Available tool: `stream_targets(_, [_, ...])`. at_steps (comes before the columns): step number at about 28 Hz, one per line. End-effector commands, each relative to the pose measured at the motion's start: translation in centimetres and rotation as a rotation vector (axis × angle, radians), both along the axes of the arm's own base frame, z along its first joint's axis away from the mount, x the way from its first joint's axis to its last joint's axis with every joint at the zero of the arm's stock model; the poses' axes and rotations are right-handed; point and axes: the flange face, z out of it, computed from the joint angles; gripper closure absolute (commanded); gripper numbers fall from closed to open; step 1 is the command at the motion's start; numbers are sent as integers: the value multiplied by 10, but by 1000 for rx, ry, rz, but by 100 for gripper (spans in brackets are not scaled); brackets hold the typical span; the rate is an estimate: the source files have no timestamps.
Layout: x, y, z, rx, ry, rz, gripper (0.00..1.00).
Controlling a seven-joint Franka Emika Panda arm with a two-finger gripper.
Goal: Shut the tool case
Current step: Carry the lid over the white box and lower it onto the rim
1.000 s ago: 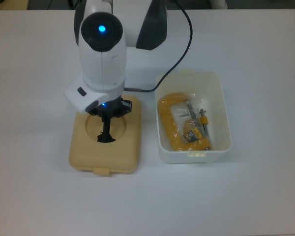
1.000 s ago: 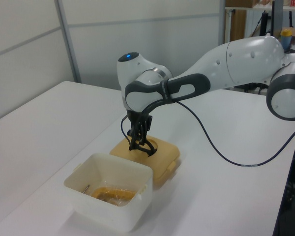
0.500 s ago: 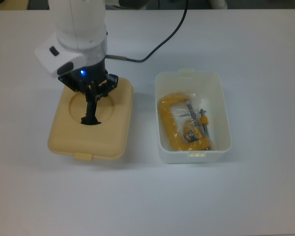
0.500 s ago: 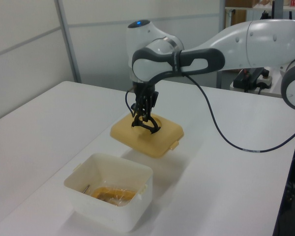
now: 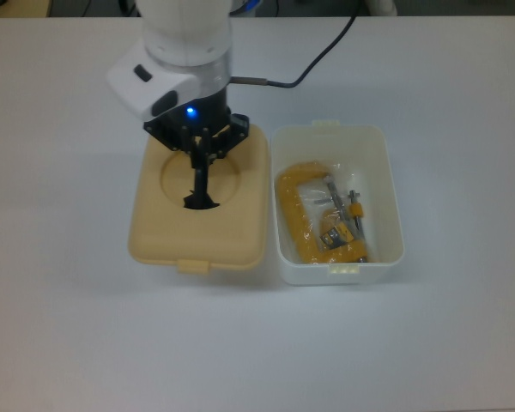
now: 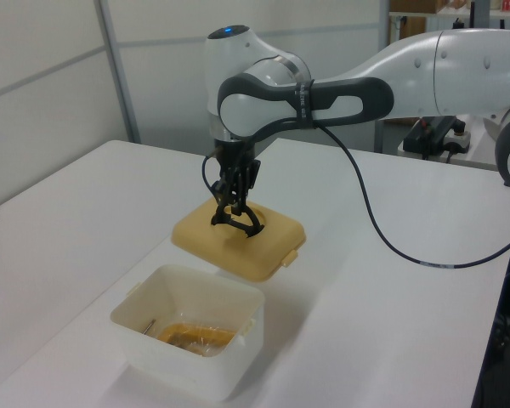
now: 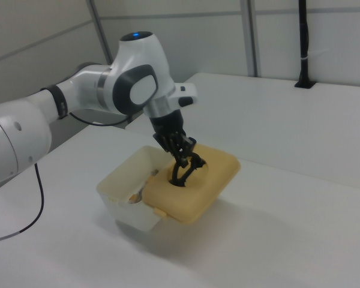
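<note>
The white box (image 5: pixel 388 199) of the tool case stands open on the table, also seen in the left view (image 6: pixel 187 350) and the right view (image 7: pixel 116 193). Its tan lid (image 5: pixel 237 233) hangs in the air just to the top view's left of the box, a little tilted. My gripper (image 5: pixel 201 168) is shut on the black handle (image 5: pixel 202 196) in the lid's round recess. In the left view the lid (image 6: pixel 202 244) floats behind the box under my gripper (image 6: pixel 230 201). In the right view the lid (image 7: pixel 215 174) overlaps the box's near side.
A yellow clamp in a clear bag (image 5: pixel 312 216) lies inside the box. The arm's black cable (image 5: pixel 319 57) runs across the table behind the box. A dark post (image 7: pixel 303 42) stands at the far table edge in the right view.
The lid came up off the table with my gripper shut on its handle. In the top view it swung left, then back right, and now hangs beside the box.
</note>
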Motion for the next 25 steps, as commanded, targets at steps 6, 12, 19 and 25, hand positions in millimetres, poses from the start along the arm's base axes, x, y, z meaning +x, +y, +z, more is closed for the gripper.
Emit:
stream_targets(6, [-12,58,11,15,13,7,95])
stream_targets(12, [-20,101,8,18,17,26,95])
stream_targets(19, [-25,128,5,18,17,40,95])
stream_targets(25, [-27,145,-3,14,26,54,94])
